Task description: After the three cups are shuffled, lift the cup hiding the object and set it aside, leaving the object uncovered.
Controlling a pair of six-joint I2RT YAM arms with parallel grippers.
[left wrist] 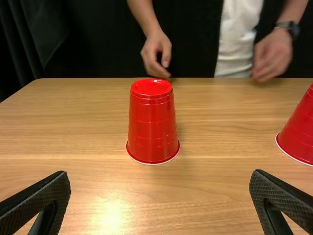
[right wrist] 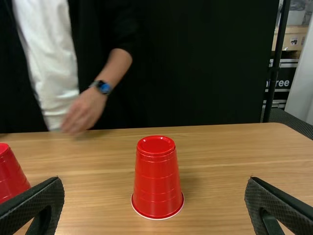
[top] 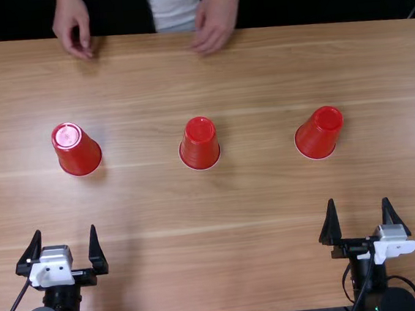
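Now the left gripper (top: 64, 234) and right gripper (top: 357, 201) sit spread and empty near the table's (top: 270, 193) near edge. Straight ahead of the left gripper stands the left cup (top: 76, 150), upside down; ahead of the right gripper, the right cup (top: 319, 133). The middle cup (top: 200, 144) stands between them. Beyond the cups, a person's hands (top: 213, 24) touch none. What any cup covers cannot be told.

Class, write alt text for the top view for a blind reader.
Three inverted red cups stand in a row on a wooden table: left cup, middle cup, right cup. Left gripper and right gripper sit open nearer; a person's hands are beyond.
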